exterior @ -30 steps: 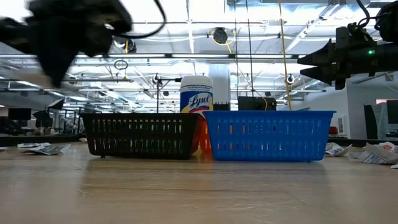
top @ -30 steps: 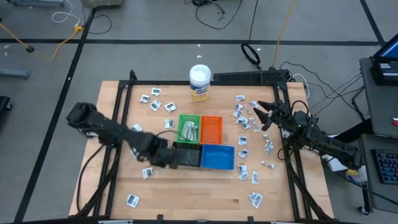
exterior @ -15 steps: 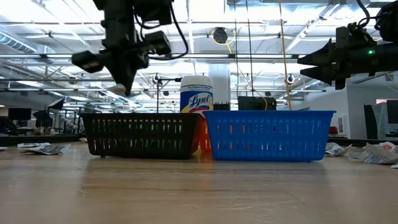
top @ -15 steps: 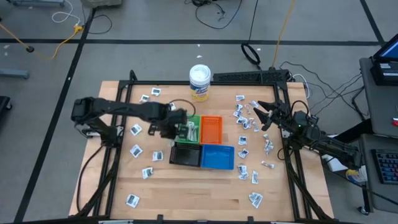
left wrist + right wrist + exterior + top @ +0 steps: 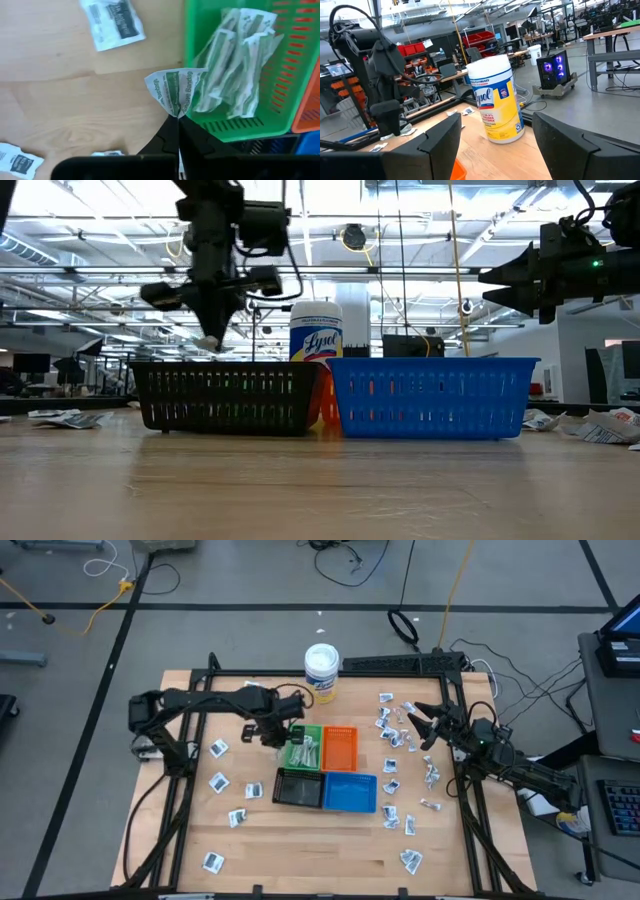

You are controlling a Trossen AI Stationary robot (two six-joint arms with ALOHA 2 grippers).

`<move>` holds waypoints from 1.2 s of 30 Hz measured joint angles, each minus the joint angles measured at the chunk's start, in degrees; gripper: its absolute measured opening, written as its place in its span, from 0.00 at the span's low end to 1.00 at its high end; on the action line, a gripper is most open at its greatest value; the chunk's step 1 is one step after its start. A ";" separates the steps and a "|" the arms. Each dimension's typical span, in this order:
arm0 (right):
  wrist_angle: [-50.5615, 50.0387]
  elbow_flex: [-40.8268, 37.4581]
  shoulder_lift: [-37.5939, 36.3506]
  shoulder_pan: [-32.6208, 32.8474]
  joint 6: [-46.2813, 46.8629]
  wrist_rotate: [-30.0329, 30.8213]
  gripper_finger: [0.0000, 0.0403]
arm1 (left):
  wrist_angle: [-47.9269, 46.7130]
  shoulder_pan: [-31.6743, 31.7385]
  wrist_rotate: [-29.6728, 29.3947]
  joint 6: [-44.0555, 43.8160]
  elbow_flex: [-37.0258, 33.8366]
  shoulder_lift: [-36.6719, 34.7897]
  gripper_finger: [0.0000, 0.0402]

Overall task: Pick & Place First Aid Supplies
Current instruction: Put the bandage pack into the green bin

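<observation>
High view, centre: we see four trays grouped together, green [image 5: 304,747] and orange [image 5: 340,747] above black [image 5: 299,788] and blue [image 5: 350,792]. The left gripper [image 5: 283,735] sits just left of the green tray, at its edge. In the left wrist view its fingers [image 5: 167,141] are pinched together on a crumpled bandage packet [image 5: 176,90] with green print, held over the wood beside the green tray's rim [image 5: 235,127]. Inside that tray lie several pale wrapped strips [image 5: 235,55]. In the low view the same gripper [image 5: 210,330] hangs above the black tray [image 5: 228,395], a pale scrap at its tip.

High view, right of centre: the right gripper [image 5: 420,727] hovers over a scatter of packets [image 5: 396,737], its fingers spread wide and empty. In the low view it shows at the upper right [image 5: 500,283]. Its wrist view looks past both fingers [image 5: 440,142] toward the tub [image 5: 496,97].

More packets lie at the left of the table [image 5: 218,749] and toward the lower edge [image 5: 212,861]. The tub [image 5: 322,670] stands above the trays, near the table's top edge [image 5: 180,675].
</observation>
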 joint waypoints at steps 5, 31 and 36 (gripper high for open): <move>-0.01 0.00 0.00 0.01 0.01 -0.01 0.60 | -2.47 0.25 -1.36 2.34 7.24 6.01 0.00; 0.01 0.00 0.01 0.01 0.00 0.00 0.60 | -3.63 -1.29 -2.44 4.06 17.33 17.86 0.05; -0.01 -0.02 0.01 0.01 0.00 0.00 0.60 | -3.61 -1.16 -3.44 4.89 17.33 17.80 0.15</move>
